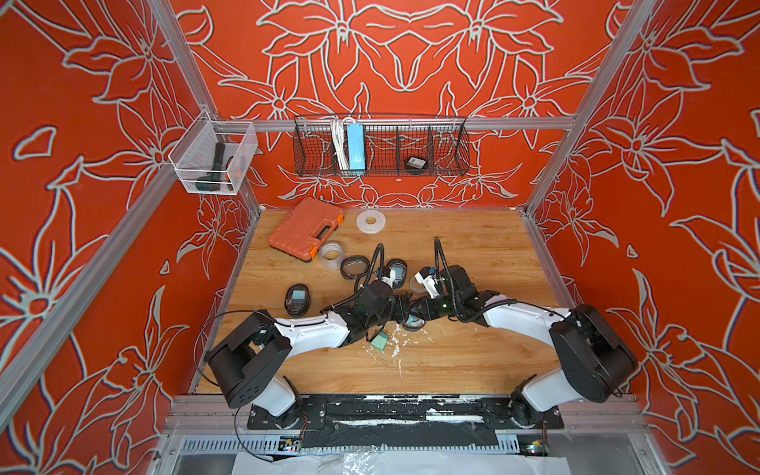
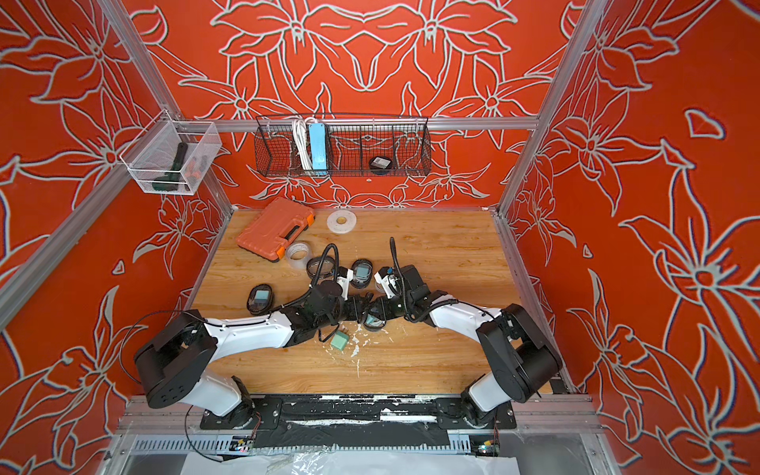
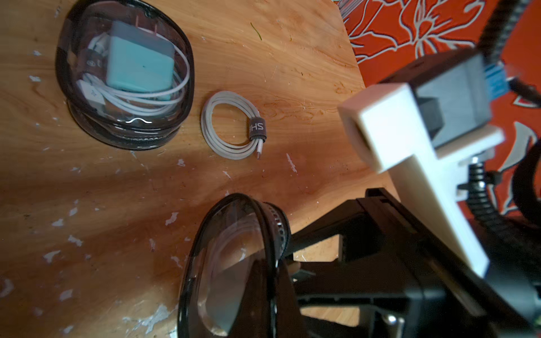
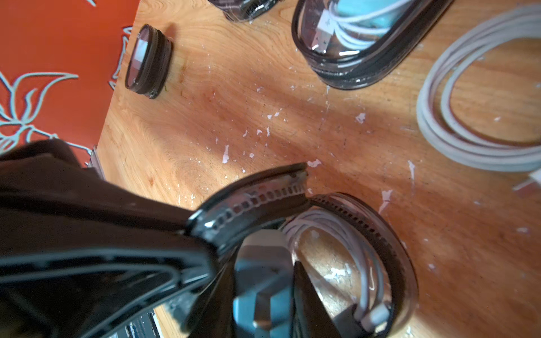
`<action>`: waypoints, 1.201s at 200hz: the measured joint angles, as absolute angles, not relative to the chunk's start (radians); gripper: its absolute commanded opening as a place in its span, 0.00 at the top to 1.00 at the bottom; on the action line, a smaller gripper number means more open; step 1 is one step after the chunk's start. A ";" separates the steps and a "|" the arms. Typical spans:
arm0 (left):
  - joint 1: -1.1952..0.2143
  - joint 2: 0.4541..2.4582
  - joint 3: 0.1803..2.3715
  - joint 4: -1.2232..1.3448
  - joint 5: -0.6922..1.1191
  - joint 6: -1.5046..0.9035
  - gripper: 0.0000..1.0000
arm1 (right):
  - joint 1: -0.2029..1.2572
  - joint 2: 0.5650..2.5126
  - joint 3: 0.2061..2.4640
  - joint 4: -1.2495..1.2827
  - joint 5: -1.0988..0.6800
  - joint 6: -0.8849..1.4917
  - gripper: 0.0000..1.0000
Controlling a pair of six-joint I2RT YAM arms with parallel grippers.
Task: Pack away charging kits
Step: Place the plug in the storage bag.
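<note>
Left gripper (image 1: 401,307) is pinching the open pouch (image 4: 395,248) by its rim mid-table, right gripper (image 1: 419,312) is squeezing a teal adapter (image 4: 263,263) inside it.

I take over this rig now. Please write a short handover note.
Left gripper: shut on the lid of the open black-rimmed clear-topped pouch. Right gripper: seemingly shut on a teal cube adapter inside it, beside a coiled white cable.
Done: two filled pouches on the wooden table, another pouch in the black wire basket.
To do: zip; pack loose adapter and loose cable into the empty pouch.
</note>
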State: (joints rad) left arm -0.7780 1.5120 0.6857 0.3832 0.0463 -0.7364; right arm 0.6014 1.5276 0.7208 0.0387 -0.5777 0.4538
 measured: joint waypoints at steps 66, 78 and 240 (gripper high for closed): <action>-0.778 1.511 0.685 0.383 0.047 -0.736 1.00 | 0.601 1.557 0.743 0.027 -0.556 0.447 0.53; -0.778 1.511 0.685 0.383 0.047 -0.736 1.00 | 0.601 1.557 0.753 0.017 -0.546 0.445 0.52; -0.778 1.510 0.685 0.383 0.042 -0.733 1.00 | 0.636 1.355 0.666 -0.113 -0.313 0.570 0.48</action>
